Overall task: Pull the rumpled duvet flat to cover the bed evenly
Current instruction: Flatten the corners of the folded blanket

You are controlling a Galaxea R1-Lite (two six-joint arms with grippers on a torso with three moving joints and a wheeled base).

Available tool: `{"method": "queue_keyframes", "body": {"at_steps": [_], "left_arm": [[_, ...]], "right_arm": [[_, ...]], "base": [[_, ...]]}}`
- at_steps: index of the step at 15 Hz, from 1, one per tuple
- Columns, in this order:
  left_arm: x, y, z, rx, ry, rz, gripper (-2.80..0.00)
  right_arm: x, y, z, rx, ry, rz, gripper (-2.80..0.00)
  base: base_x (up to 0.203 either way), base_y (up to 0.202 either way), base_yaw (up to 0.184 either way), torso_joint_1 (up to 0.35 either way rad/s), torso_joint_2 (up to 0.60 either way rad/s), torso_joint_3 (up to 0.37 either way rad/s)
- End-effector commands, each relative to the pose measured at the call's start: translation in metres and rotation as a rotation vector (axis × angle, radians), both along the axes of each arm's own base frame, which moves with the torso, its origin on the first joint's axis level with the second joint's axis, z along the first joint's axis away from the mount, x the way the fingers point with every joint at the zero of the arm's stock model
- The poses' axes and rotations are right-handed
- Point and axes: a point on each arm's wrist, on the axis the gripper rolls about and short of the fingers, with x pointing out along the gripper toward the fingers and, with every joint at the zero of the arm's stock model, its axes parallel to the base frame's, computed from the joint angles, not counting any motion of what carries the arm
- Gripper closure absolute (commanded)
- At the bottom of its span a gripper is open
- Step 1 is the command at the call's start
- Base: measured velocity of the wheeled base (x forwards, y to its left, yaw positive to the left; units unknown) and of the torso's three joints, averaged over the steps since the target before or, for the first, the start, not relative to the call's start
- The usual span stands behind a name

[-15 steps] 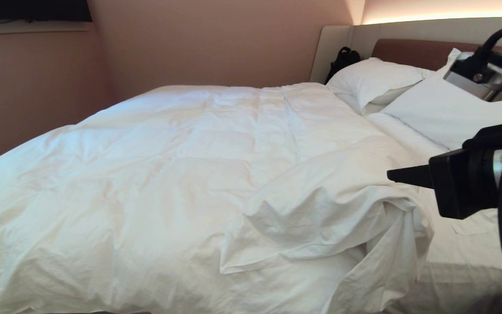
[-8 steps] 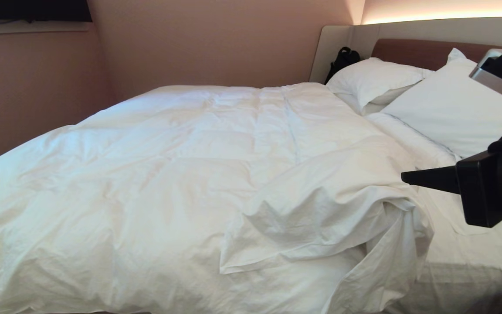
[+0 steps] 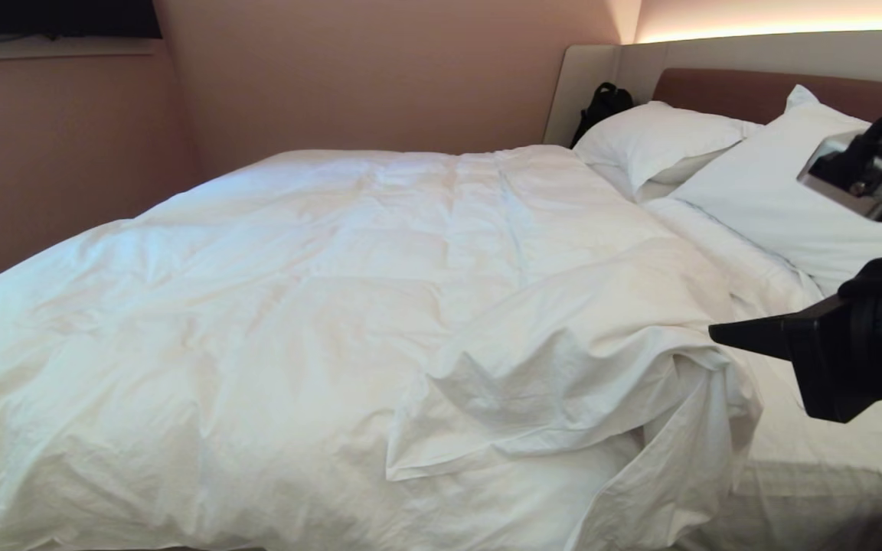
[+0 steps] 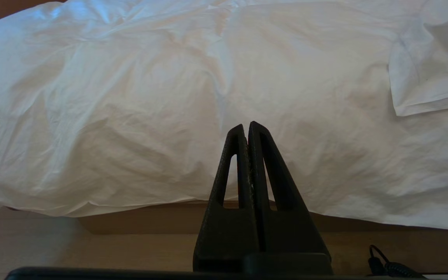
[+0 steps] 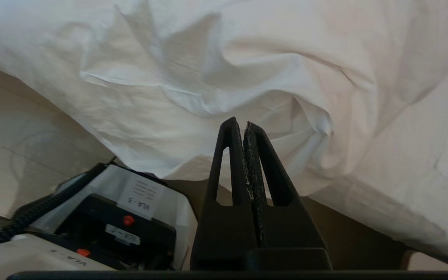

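Right hand [image 3: 717, 334] clenched, empty, hovering just beside folded-back duvet [image 3: 349, 306] corner at bed [image 3: 816, 490] near edge. Left hand [image 4: 246, 126] clenched, empty, parked low facing duvet side. Duvet bunched at that corner, bare sheet exposed toward 2 pillows [image 3: 717, 161].

Risk: clenched hand can't pinch fabric; may grab thin sheet instead, or drag 1 layer only, deepening fold.

You're looking at a bedroom, hotel-like in its finish — a large bed [image 3: 816, 490] fills the view under a white duvet [image 3: 318, 321], with two white pillows [image 3: 659, 138] propped against a padded headboard [image 3: 724, 88] in brown and beige panels. Warm strip lighting [image 3: 778, 29] glows above the headboard, the walls [image 3: 364, 76] are plain pinkish-tan — and a black bag [image 3: 600, 103] sits in the corner.
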Motion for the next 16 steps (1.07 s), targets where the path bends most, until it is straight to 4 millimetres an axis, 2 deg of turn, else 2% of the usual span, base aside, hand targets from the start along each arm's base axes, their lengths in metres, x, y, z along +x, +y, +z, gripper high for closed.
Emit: {"method": "queue_keyframes", "body": {"at_steps": [1,4,6,9,10,12,16], "left_arm": [[0.0,0.0,0.0,0.0,0.0,0.0,0.0],[0.0,0.0,0.0,0.0,0.0,0.0,0.0],[0.0,0.0,0.0,0.0,0.0,0.0,0.0],[0.0,0.0,0.0,0.0,0.0,0.0,0.0],[0.0,0.0,0.0,0.0,0.0,0.0,0.0],[0.0,0.0,0.0,0.0,0.0,0.0,0.0],[0.0,0.0,0.0,0.0,0.0,0.0,0.0]], "right_arm": [[0.002,-0.003,-0.01,-0.115,-0.001,0.035,0.0],[0.005,-0.002,-0.04,-0.263,0.036,0.096,0.0],[0.009,-0.004,-0.068,-0.337,0.052,0.118,0.0],[0.011,-0.009,-0.11,-0.367,0.018,0.12,0.0],[0.013,-0.008,-0.119,-0.349,-0.045,0.101,0.0],[0.016,-0.008,-0.123,-0.357,-0.16,0.045,0.0],[0.022,-0.004,-0.125,-0.393,-0.165,0.008,0.0]], "base": [[0.0,0.0,0.0,0.0,0.0,0.0],[0.0,0.0,0.0,0.0,0.0,0.0],[0.0,0.0,0.0,0.0,0.0,0.0],[0.0,0.0,0.0,0.0,0.0,0.0],[0.0,0.0,0.0,0.0,0.0,0.0],[0.0,0.0,0.0,0.0,0.0,0.0],[0.0,0.0,0.0,0.0,0.0,0.0]]}}
